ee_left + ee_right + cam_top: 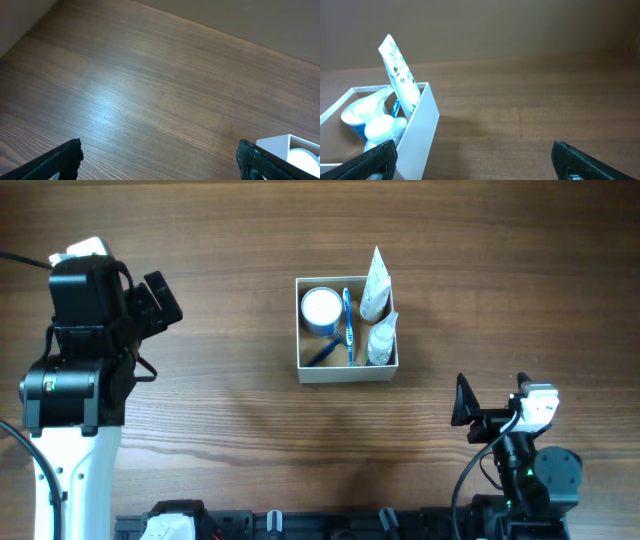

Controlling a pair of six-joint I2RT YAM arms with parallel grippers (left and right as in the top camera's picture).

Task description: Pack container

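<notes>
The container is a small square white-walled box at the middle of the table. In it stand a round white-lidded blue jar, a blue toothbrush, a white tube and a small white bottle. My left gripper is open and empty, far left of the box; only the box corner shows in the left wrist view. My right gripper is open and empty, below right of the box. The right wrist view shows the box wall and the tube.
The wooden table stretches around the box. A black rail with fittings runs along the front edge between the two arm bases.
</notes>
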